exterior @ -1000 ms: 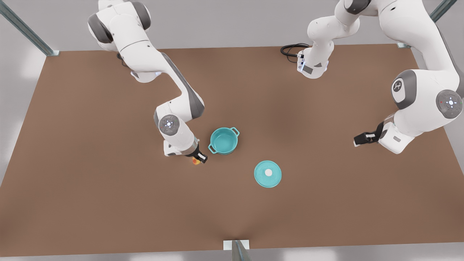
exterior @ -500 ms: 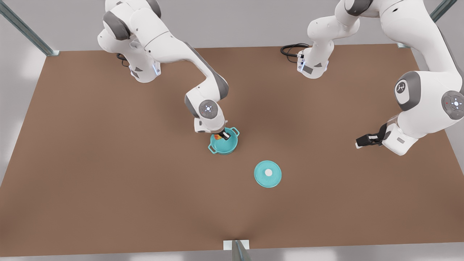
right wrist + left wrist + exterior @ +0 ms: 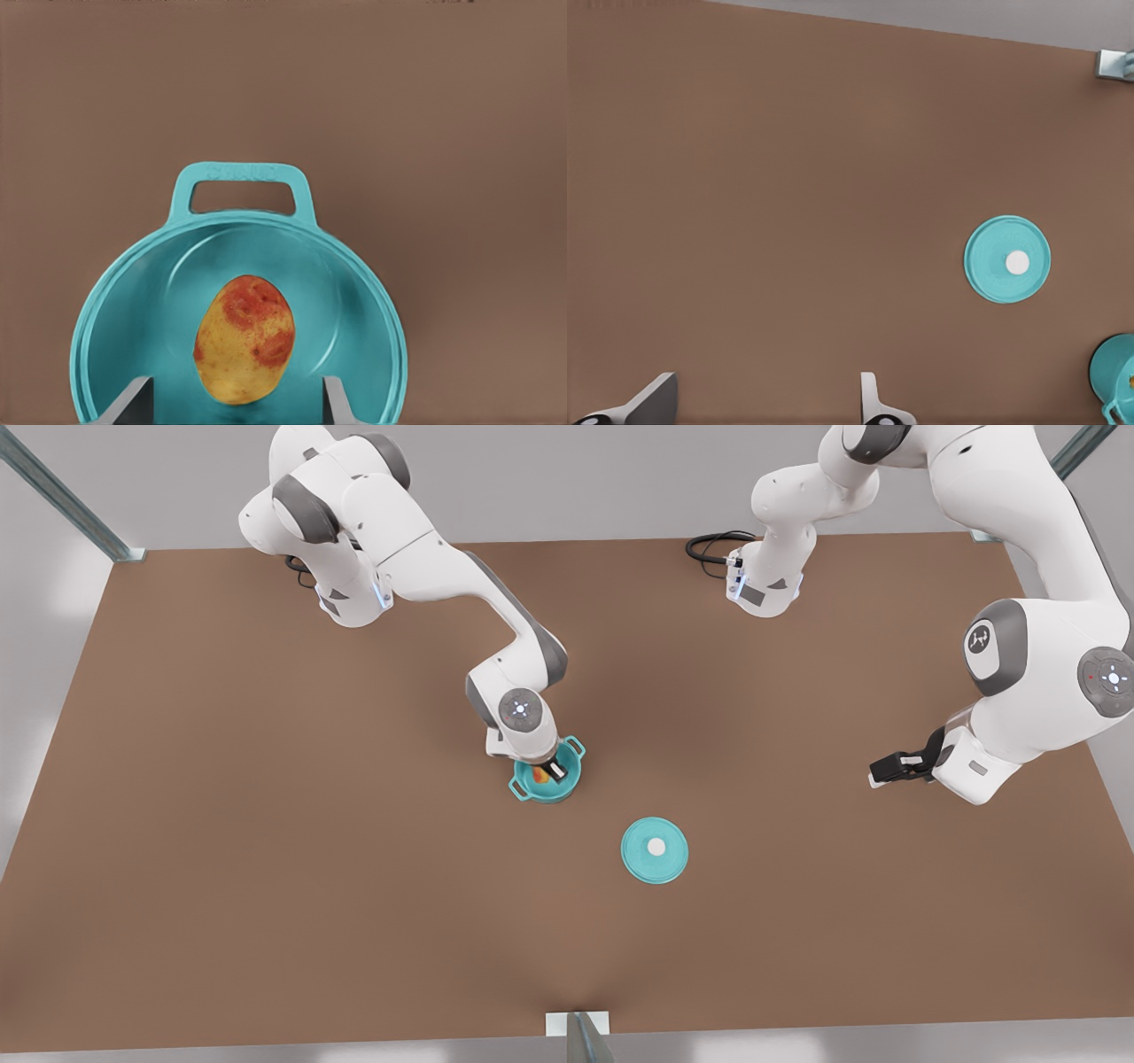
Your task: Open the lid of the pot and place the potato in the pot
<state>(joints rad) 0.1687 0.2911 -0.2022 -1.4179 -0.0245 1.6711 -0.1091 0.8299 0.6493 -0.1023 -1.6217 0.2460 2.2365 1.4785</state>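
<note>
The teal pot (image 3: 556,792) stands uncovered near the table's middle. The potato (image 3: 244,338), yellow with orange-red patches, lies inside the pot (image 3: 354,301), also seen from the front as the potato (image 3: 538,776). My right gripper (image 3: 553,769) hangs just over the pot's mouth; in its wrist view the right gripper (image 3: 236,391) is open, its fingers clear of the potato on both sides. The pot lid (image 3: 654,849) lies flat on the table toward the front view's right. My left gripper (image 3: 886,770) waits open far to the front view's right, facing the lid (image 3: 1007,259) and the pot (image 3: 1116,370).
The brown table (image 3: 266,824) has wide free room on the front view's left and along the front. A black cable (image 3: 709,545) lies at the back by an arm base. Metal frame posts (image 3: 580,1036) stand at the table's edges.
My right gripper carried the potato from the table beside the pot to over the pot, dipped toward it and let go. The left arm barely moved.
</note>
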